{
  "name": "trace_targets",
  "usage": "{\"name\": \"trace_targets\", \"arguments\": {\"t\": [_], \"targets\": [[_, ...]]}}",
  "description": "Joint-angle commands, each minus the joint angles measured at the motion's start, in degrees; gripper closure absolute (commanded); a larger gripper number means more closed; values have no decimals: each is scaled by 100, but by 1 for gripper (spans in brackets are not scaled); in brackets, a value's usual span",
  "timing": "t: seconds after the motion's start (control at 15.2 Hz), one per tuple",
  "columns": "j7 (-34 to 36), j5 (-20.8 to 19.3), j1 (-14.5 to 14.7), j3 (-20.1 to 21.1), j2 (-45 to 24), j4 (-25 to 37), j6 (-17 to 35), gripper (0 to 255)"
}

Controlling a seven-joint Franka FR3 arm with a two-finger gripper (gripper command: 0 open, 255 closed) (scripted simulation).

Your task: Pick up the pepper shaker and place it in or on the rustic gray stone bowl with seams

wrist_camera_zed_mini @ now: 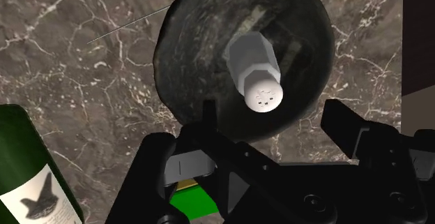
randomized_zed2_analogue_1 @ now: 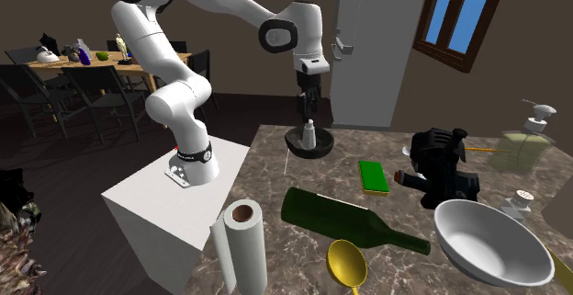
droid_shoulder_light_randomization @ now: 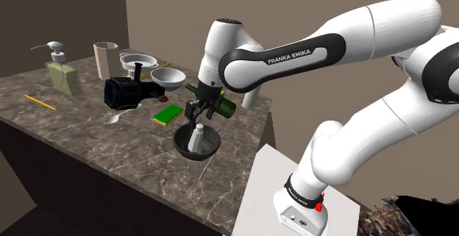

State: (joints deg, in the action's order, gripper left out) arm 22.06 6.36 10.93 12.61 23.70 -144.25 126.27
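Observation:
A pale grey pepper shaker [wrist_camera_zed_mini: 258, 76] with a white holed top stands upright inside the dark stone bowl [wrist_camera_zed_mini: 188, 62]. My gripper [wrist_camera_zed_mini: 272, 114] hangs just above it, open, with both fingers still above the shaker top and neither touching it. In the shoulder view the shaker [droid_shoulder_light_randomization: 198, 137] sits in the bowl [droid_shoulder_light_randomization: 184, 146] near the counter's front edge, directly under the gripper [droid_shoulder_light_randomization: 200, 115]. From the second exterior view the shaker [randomized_zed2_analogue_1: 309, 134] rises out of the bowl [randomized_zed2_analogue_1: 296, 143] below the gripper [randomized_zed2_analogue_1: 308, 103].
A green wine bottle [droid_shoulder_light_randomization: 221, 104] lies just behind the bowl, with a green sponge [droid_shoulder_light_randomization: 168, 114] beside it. A black appliance [droid_shoulder_light_randomization: 129, 93], white bowl [droid_shoulder_light_randomization: 168, 78] and soap dispenser [droid_shoulder_light_randomization: 62, 73] stand farther back. A paper towel roll [randomized_zed2_analogue_1: 241, 245] and yellow spoon [randomized_zed2_analogue_1: 347, 264] occupy the counter's other end.

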Motion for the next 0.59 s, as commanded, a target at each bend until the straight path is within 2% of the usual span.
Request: {"name": "trace_targets", "arguments": {"t": [0.0, 0.2, 0.46, 0.53], "targets": [[0, 0, 0, 0, 0, 0, 0, 0], [0, 0, 0, 0, 0, 0, 0, 0], [-18, -8, 3, -80, 342, 466, -807, 0], [-18, -8, 3, -80, 342, 466, -807, 0]]}}
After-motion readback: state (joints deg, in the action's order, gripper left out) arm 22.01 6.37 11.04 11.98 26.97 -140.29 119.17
